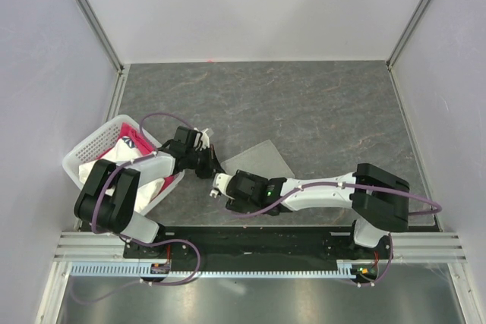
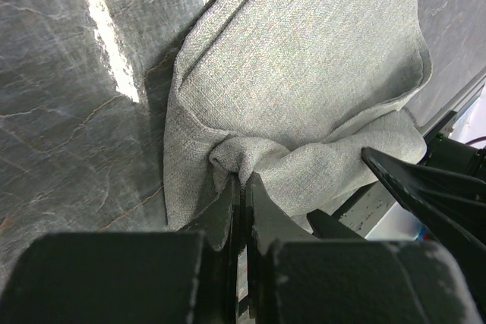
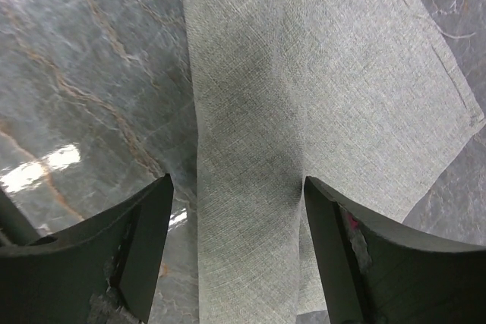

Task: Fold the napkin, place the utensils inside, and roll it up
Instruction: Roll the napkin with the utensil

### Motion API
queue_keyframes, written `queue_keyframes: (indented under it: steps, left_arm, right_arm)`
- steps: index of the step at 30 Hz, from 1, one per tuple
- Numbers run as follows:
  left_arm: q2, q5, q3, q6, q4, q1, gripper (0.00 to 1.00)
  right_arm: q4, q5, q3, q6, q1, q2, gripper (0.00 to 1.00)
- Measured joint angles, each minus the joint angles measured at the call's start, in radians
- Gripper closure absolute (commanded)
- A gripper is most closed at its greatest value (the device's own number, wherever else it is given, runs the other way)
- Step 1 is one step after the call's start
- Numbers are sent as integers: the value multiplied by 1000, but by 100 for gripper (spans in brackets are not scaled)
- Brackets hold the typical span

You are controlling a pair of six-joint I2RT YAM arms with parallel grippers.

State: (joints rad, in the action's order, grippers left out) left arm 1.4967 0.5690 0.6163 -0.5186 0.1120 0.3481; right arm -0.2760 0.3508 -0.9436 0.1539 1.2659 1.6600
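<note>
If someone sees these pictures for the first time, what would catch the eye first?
The grey-green napkin lies on the dark marbled table, one part bunched in the shut left tool. The right tool hangs open over its folded edge. A white basket with a pink cloth stands at the table's left edge.

The napkin [image 1: 258, 161] was noted lying on the table [image 1: 319, 104], near its middle and toward the near edge. A basket [image 1: 83, 149] was found at the table's left edge, left of the napkin, with cloths [image 1: 120, 151] heaped in it. The left gripper [image 2: 243, 187] was placed between basket and napkin, at the napkin's left edge, where a bunched fold was pinched in its closed jaws. The right gripper [image 3: 235, 210] was set just nearer than the left one, above the napkin's near-left part, jaws spread apart over the cloth. Both grippers were seen close together.
</note>
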Motion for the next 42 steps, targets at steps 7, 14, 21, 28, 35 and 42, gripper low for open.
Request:
queue_keyframes:
  steps: [7,14,21,28,35,42]
  left_arm:
    - [2,2,4,0,6,0,98]
    - [20,18,18,3,7,-5,85]
    - [23,11,51,36,35,-6,41]
    - [-42,-68,159,72,110,-14,27]
    - [-133,-137,138,75,110,-22,25]
    - [-177,-100,19,74,32,-22,25]
  right_arm:
    - [19,25,0,18,-11,37,35]
    - [26,-76,-4,35,-93,43,59]
    - [-48,-300,-63,47,-192,69,69]
    - [-145,-519,-121,32,-305,86,70]
    - [-224,-725,-157,26,-404,117,72]
    - [-246,-955,-177,23,-507,174,71]
